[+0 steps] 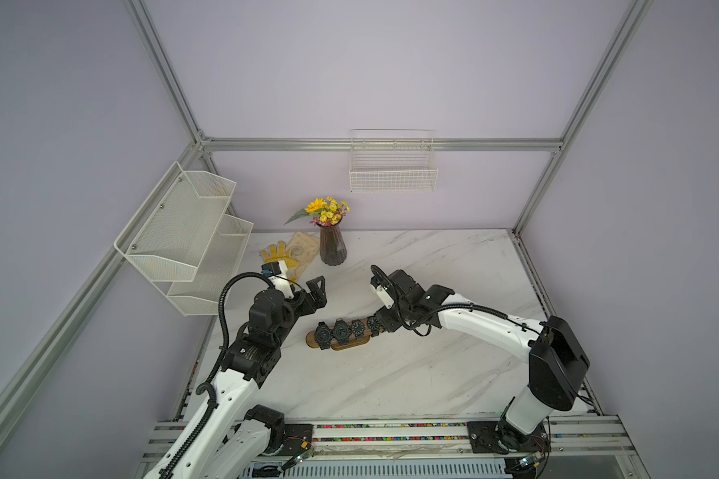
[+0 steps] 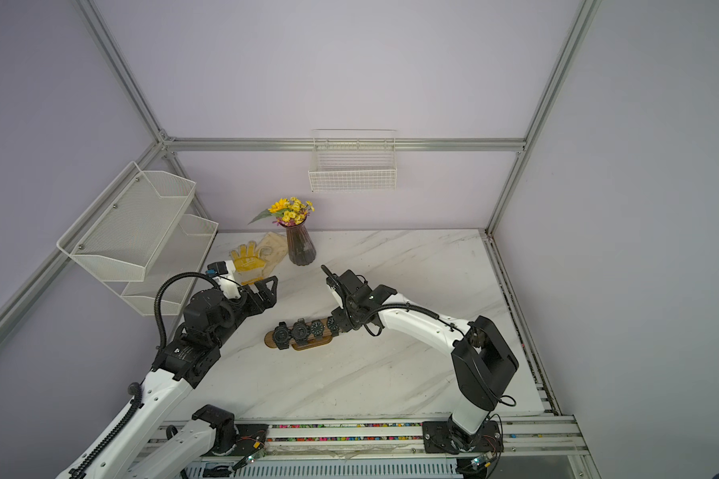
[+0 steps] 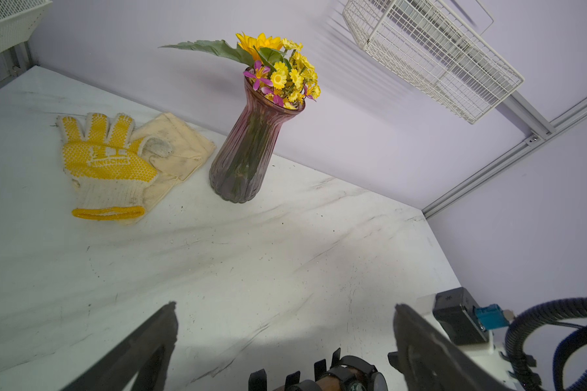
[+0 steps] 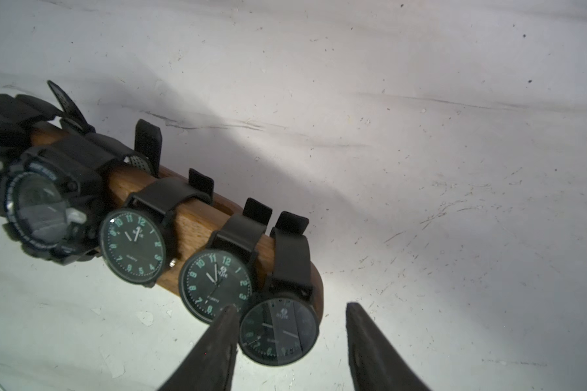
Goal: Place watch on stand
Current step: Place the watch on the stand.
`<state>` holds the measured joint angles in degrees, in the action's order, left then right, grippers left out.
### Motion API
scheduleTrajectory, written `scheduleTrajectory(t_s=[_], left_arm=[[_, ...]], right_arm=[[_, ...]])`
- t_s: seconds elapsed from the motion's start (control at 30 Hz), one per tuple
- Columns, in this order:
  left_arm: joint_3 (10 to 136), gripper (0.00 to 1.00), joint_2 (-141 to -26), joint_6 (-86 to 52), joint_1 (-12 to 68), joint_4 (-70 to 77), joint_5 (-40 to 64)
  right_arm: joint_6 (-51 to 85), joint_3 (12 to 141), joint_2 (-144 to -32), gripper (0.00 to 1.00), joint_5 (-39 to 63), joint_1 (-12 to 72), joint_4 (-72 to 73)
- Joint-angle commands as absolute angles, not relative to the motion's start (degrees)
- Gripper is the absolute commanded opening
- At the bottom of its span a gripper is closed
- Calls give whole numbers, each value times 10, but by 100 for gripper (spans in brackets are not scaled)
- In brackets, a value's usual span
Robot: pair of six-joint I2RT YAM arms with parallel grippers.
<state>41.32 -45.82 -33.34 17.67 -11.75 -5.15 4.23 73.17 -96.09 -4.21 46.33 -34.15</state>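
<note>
The stand point(image 1: 311, 340) point(image 2: 270, 340) is a brown wooden bar lying mid-table, with several black watches strapped round it. In the right wrist view its bare wood point(image 4: 197, 220) shows between the straps. The watch point(image 4: 278, 330) at the bar's near end has a dark round face and its strap is looped over the wood. My right gripper point(image 4: 292, 306) point(image 1: 385, 323) is open around that face: one finger sits against its rim, the other stands clear of it. In both top views the right gripper covers this watch. My left gripper point(image 1: 319, 292) point(image 3: 286, 305) is wide open and empty, raised to the left of the stand.
A purple vase of yellow flowers point(image 1: 333, 249) stands at the back of the table, with a yellow glove point(image 1: 277, 255) and a beige cloth point(image 1: 304, 246) beside it. A wire basket point(image 1: 393, 170) hangs on the back wall. A mesh shelf point(image 1: 183, 232) hangs on the left wall.
</note>
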Motion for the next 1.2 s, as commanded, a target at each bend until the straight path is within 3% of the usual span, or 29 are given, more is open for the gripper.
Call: scheduleTrajectory(t_s=[0.0, 0.57, 0.9, 1.17], left_arm=[[400, 99, -453, -325, 172, -111, -51], [397, 100, -454, -327, 172, -112, -49], [396, 100, -450, -326, 171, -115, -50], [395, 100, -451, -326, 171, -115, -49]], right_arm=[[42, 726, -954, 54, -52, 462, -348], [44, 727, -968, 55, -37, 464, -339], [50, 733, -977, 50, -47, 464, -348], [59, 732, -962, 54, -14, 464, -336]])
